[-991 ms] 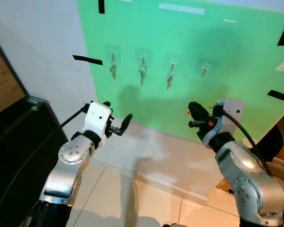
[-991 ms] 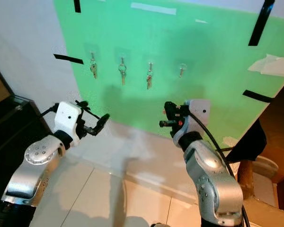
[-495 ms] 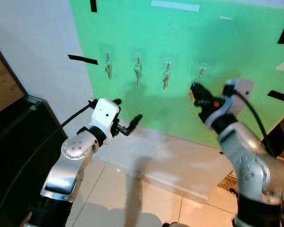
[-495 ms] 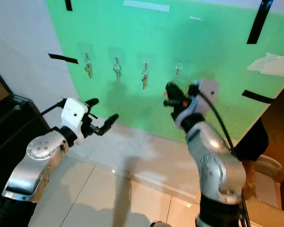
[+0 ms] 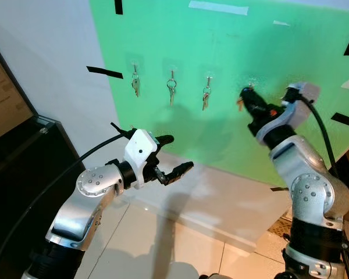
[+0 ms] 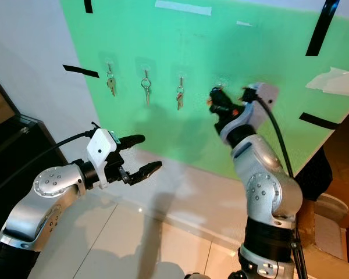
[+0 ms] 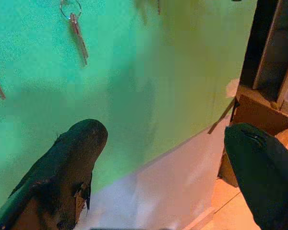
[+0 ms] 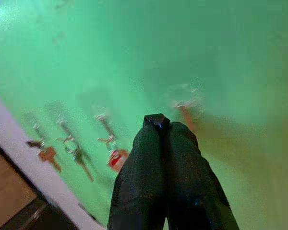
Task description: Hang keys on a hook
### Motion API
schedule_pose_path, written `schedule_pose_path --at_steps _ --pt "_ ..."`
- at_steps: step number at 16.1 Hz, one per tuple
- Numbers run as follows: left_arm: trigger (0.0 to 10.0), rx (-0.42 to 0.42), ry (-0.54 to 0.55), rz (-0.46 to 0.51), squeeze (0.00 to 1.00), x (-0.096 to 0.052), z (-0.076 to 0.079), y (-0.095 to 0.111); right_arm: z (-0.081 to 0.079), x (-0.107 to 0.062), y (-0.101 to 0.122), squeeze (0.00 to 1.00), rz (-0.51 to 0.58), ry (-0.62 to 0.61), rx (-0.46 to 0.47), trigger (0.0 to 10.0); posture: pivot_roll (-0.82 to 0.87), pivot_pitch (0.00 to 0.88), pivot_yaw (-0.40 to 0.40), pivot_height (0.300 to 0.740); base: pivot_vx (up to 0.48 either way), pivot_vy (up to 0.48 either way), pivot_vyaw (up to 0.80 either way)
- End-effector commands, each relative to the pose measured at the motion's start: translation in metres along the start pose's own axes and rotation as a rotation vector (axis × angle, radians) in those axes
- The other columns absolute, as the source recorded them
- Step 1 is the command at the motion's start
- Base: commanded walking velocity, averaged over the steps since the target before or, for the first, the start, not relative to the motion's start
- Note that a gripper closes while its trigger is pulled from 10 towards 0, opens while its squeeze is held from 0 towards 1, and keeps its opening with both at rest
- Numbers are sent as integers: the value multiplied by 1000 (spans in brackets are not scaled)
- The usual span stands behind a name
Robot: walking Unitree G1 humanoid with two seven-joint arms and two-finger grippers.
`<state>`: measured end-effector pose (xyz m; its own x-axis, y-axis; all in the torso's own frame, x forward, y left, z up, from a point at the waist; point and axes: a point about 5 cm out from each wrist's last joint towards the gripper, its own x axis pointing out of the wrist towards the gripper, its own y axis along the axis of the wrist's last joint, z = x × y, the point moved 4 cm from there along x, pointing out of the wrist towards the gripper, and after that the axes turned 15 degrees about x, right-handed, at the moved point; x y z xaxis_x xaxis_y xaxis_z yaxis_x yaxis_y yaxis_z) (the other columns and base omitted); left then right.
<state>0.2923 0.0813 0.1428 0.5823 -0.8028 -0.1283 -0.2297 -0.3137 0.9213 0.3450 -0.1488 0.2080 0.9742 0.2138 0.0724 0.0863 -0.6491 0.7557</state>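
Where matte green board [image 5: 291,52] spreads — metal keys [image 5: 171,92], right end effector [image 5: 246,95].

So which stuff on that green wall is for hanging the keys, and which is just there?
For the job:
- right claw, shut, up at the fourth hook
- three key sets already hanging
- green board

Just there:
- black tape strips
- dark cabinet
- left claw, open, idle

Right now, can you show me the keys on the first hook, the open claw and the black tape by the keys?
leftmost keys [image 5: 135,87], left eye view, key blade
left claw [image 5: 175,154], left eye view, between fingertips
black tape [image 5: 104,72], left eye view, strip's middle
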Motion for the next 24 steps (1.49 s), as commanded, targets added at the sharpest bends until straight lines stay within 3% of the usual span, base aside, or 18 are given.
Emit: schedule_pose_path --at_steps 1,9,24 --pt "10000 20 -11 20 0 0 -3 9 1 2 4 0 27 -11 21 10000 -34 0 15 740 0 0 0" --pt "10000 13 -34 27 0 1 -1 10 15 6 -2 0 29 -81 53 10000 -34 0 19 740 0 0 0" --pt "10000 19 -66 29 0 2 2 11 -2 7 4 0 38 39 155 10000 -31 0 20 740 0 0 0"
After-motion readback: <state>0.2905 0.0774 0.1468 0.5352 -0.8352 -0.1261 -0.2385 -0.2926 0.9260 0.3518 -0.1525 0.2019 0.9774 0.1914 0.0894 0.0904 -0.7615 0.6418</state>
